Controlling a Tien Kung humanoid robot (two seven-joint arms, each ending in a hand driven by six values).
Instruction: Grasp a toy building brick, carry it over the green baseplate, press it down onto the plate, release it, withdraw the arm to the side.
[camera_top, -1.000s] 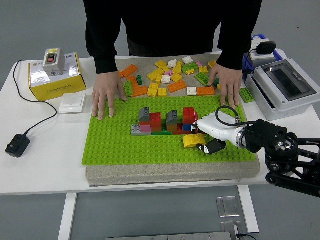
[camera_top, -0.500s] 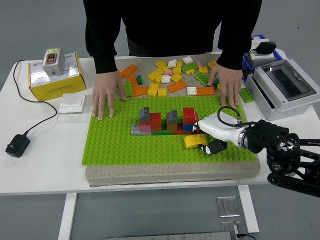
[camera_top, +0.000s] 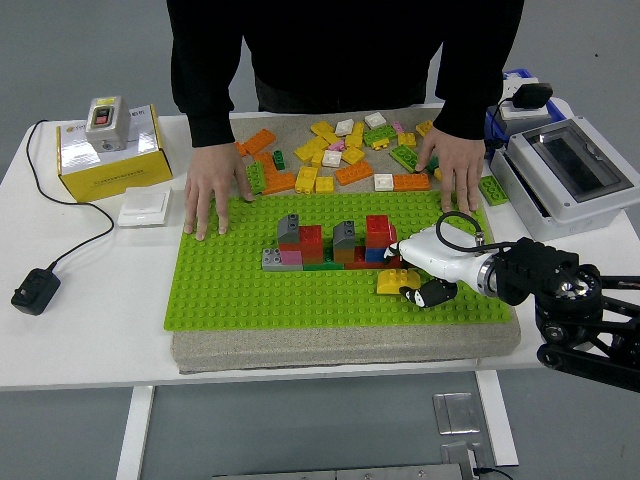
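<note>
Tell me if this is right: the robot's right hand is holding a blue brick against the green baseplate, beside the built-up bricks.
Not quite. In the head view the brick in the right hand is a yellow brick, not blue. It does sit on the green baseplate, beside the built-up bricks.

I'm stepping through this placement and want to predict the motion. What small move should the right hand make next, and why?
Probably press straight down. The right hand holds the yellow brick low over the green baseplate, just in front of the built bricks, and it looks level but not yet seated.
</note>
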